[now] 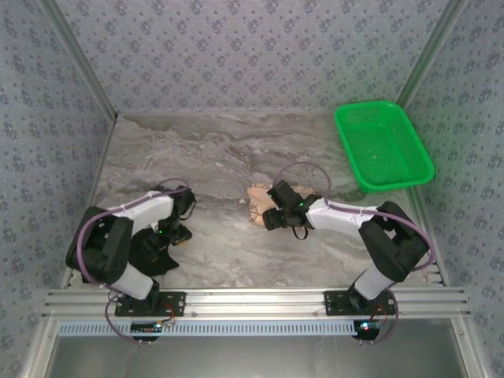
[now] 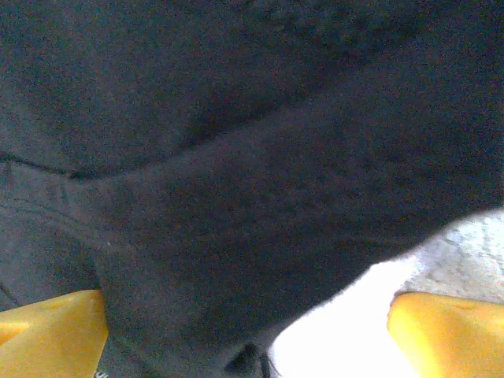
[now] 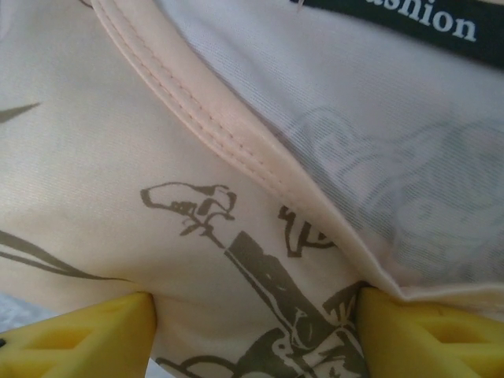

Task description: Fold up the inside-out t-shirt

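Note:
The inside-out t-shirt (image 1: 256, 203) lies as a small peach bundle at the middle of the marble table. My right gripper (image 1: 273, 211) is down on it. In the right wrist view the t-shirt (image 3: 197, 157) shows its dark ship print, a stitched neck seam and a dark neck label (image 3: 409, 20). A bulge of that cloth fills the gap of the right gripper (image 3: 256, 335) and touches both yellow fingers (image 3: 87, 339). My left gripper (image 1: 169, 232) rests low at the left, and in its wrist view the left gripper (image 2: 248, 339) stands wide open.
A plain black garment (image 2: 236, 157) lies right under the left gripper, with pale table (image 2: 472, 252) at its edge. A green mesh basket (image 1: 383, 144) stands at the back right. Patterned walls close in three sides.

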### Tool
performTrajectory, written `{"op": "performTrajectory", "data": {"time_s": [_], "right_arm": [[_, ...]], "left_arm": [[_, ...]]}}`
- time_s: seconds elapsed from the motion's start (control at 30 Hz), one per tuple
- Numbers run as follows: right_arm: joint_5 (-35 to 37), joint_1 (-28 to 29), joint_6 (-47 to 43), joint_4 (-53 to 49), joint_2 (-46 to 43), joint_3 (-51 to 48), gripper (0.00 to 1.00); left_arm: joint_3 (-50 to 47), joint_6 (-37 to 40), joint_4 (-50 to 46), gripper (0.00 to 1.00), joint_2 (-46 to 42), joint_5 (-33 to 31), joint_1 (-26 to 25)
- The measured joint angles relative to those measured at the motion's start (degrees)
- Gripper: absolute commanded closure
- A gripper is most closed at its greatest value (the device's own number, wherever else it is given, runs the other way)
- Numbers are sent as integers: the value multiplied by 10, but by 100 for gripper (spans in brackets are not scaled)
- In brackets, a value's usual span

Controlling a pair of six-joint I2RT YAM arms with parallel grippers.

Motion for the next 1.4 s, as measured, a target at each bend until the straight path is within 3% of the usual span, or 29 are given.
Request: {"op": "performTrajectory", "data": {"time_s": [0.1,0.23,0.43,0.53,0.77,1.0,1.2,1.3,1.4], "right_arm": [[-5,-26,-1,2,-12,-10,30],[-11,-48,-3,1,-27,-21,30],[-19,-51,-6,1,-35,-24,30],[-24,-51,-8,2,-35,-25,29],[-38,-51,-12,2,-37,-25,30],[-45,-47,-19,-5,-38,-23,30],[-46,-43,-19,-12,-38,-16,30],[-47,-39,-19,-17,-38,-9,30],[-47,-36,-19,-23,-38,-6,30]], "left_arm": [[48,-27,-50,0,49,-38,-43],[88,-36,-71,4,78,-33,-85],[152,-12,72,8,71,115,-132],[157,3,111,8,31,141,-135],[132,42,38,29,-110,92,-70],[5,87,-13,32,-183,44,66],[-41,112,-1,34,-147,35,108],[-58,120,36,48,-120,38,108],[-72,133,56,85,-113,37,109]]}}
